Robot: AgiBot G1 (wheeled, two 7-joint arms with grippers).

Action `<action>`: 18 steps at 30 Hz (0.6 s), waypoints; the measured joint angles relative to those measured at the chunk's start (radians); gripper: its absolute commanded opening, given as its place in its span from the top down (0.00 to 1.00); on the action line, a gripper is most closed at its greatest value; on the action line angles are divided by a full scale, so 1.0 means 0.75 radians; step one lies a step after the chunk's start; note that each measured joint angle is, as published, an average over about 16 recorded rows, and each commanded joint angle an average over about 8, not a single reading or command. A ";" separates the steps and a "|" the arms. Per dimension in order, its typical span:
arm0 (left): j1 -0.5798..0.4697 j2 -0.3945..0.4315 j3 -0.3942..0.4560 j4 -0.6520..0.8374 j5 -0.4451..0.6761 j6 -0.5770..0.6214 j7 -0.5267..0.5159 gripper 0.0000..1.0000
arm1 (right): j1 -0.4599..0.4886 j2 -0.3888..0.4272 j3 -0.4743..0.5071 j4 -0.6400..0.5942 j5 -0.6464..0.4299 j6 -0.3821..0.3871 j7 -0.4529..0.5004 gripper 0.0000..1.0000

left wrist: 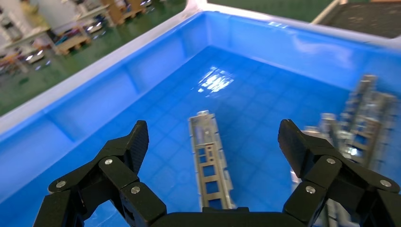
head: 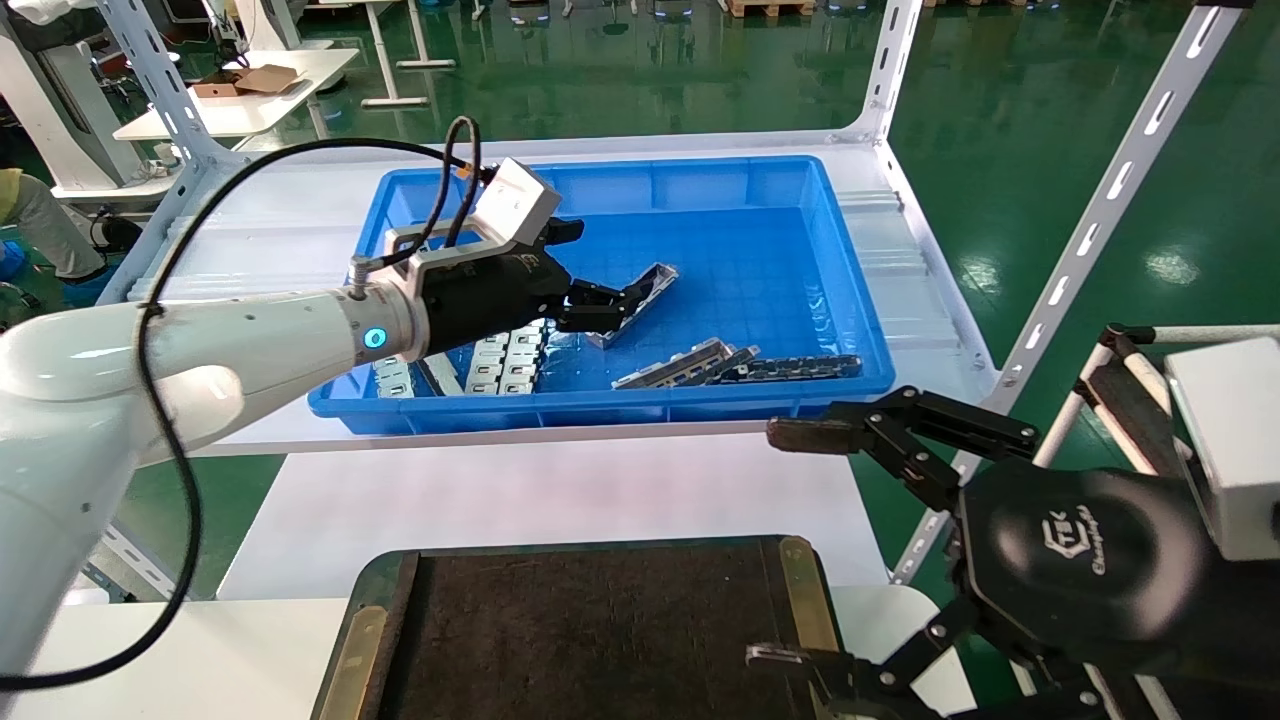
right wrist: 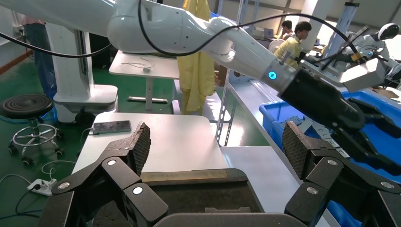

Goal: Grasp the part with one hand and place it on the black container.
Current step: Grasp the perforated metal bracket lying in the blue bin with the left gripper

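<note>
Part (left wrist: 209, 161) lengthwise between spread fingers (left wrist: 134, 143) of left gripper (left wrist: 213, 142), far end toward bin's (head: 850, 270) back-right corner.

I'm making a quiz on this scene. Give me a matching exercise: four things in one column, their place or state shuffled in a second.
1. part
2. left gripper
3. right gripper
4. black container

A. open above the black container's corner
B. bare, nearest the robot
C. lying on the blue bin floor
D. open, astride the part

Pairs: 1-C, 2-D, 3-A, 4-B
</note>
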 measured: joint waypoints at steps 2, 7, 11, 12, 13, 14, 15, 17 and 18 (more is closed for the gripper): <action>-0.017 0.032 0.004 0.062 0.003 -0.032 0.025 0.00 | 0.000 0.000 0.000 0.000 0.000 0.000 0.000 0.00; -0.040 0.085 0.023 0.163 0.003 -0.093 0.064 0.00 | 0.000 0.000 -0.001 0.000 0.000 0.000 0.000 0.00; -0.038 0.103 0.051 0.191 -0.003 -0.128 0.071 0.04 | 0.000 0.000 -0.001 0.000 0.001 0.000 -0.001 0.12; -0.036 0.106 0.059 0.191 -0.006 -0.136 0.069 0.15 | 0.000 0.000 -0.001 0.000 0.001 0.000 -0.001 0.24; -0.033 0.107 0.067 0.191 -0.010 -0.143 0.066 0.27 | 0.000 0.001 -0.001 0.000 0.001 0.001 -0.001 0.37; -0.030 0.108 0.076 0.189 -0.014 -0.151 0.061 0.40 | 0.000 0.001 -0.001 0.000 0.001 0.001 -0.001 0.49; -0.027 0.109 0.086 0.185 -0.018 -0.159 0.056 0.52 | 0.000 0.001 -0.001 0.000 0.001 0.001 -0.001 0.62; -0.020 0.110 0.105 0.177 -0.027 -0.176 0.043 0.77 | 0.000 0.001 -0.002 0.000 0.001 0.001 -0.001 0.87; -0.016 0.111 0.116 0.172 -0.031 -0.184 0.035 0.90 | 0.000 0.001 -0.002 0.000 0.001 0.001 -0.001 0.97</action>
